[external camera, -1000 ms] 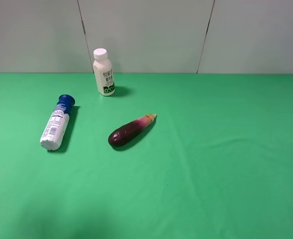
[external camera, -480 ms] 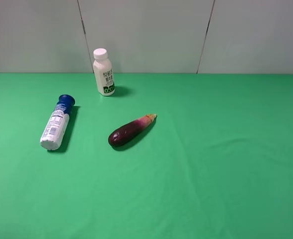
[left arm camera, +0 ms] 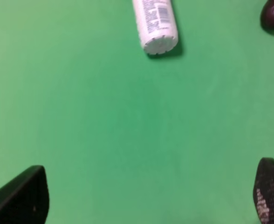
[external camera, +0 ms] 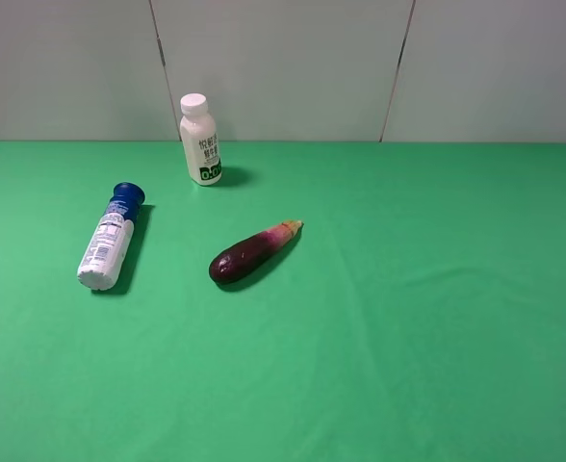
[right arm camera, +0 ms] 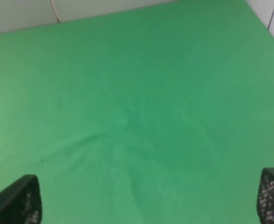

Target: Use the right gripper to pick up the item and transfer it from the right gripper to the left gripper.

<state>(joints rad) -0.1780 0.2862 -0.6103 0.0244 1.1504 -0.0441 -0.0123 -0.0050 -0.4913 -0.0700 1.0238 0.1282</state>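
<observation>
Slim bottle (external camera: 110, 238) — blue cap, white body — lies flat on the cloth's left side.

Green tablecloth (external camera: 437, 337) — pale (panelled) wall (external camera: 283, 67)

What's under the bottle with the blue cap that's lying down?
Only the green cloth. The blue-capped bottle lies on its side straight on it, with its shadow alongside. Whatever is beneath the cloth is covered, so it cannot be seen.

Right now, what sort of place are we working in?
Probably a lab test bench: a green cloth over the table, plain white wall panels behind, and only a bottle, milk bottle and eggplant laid out.
</observation>
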